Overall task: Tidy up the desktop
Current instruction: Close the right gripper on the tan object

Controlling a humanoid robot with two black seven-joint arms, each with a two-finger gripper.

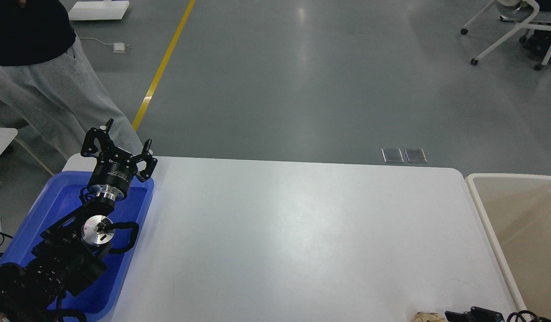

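Observation:
The white desktop [302, 232] fills the middle of the head view and its surface is bare except at the front right edge. There, a small crumpled beige thing [429, 317] lies partly cut off by the frame. My left gripper [122, 142] is open and empty, held up over the far end of the blue tray [38, 210]. Only a sliver of my right gripper [474, 314] shows at the bottom edge, just right of the beige thing. Its fingers cannot be told apart.
A beige open bin [517, 210] stands beside the desktop's right edge. A person in grey trousers [47, 98] stands behind the far left corner. A wheeled chair [510, 31] is far back on the right, and two metal floor plates [403, 155] lie beyond the table.

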